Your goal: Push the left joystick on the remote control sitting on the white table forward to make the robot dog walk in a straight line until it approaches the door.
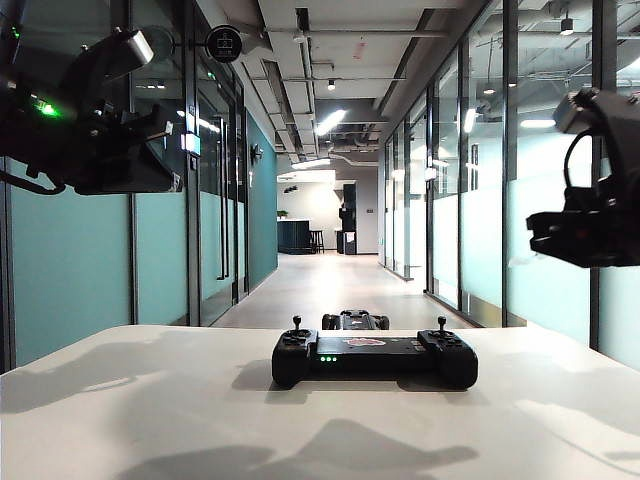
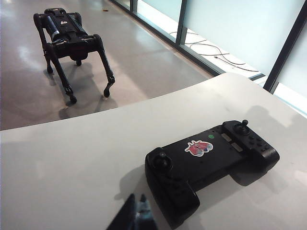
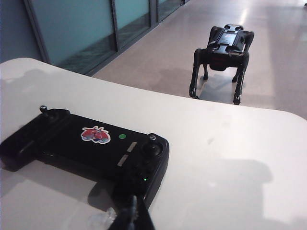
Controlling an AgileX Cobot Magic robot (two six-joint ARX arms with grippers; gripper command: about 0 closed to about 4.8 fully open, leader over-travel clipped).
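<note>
The remote control (image 1: 374, 358) lies flat on the white table (image 1: 150, 420), near its far edge, at 12 o'clock from the exterior camera. The left joystick (image 1: 296, 324) stands upright on its left end, untouched.

The exterior view shows only the back of the robot dog (image 1: 355, 320) beyond the table edge; both wrist views show it whole, standing on the corridor floor (image 2: 144, 67).

The left end effector (image 2: 135, 215) hovers high to the left of the controller, apart from it; its tips appear close together, though the opening cannot be told. The right end effector (image 3: 130, 215) is fully closed, holding nothing, raised to the right of the controller.

Bare tabletop surrounds the controller on all sides.
</note>
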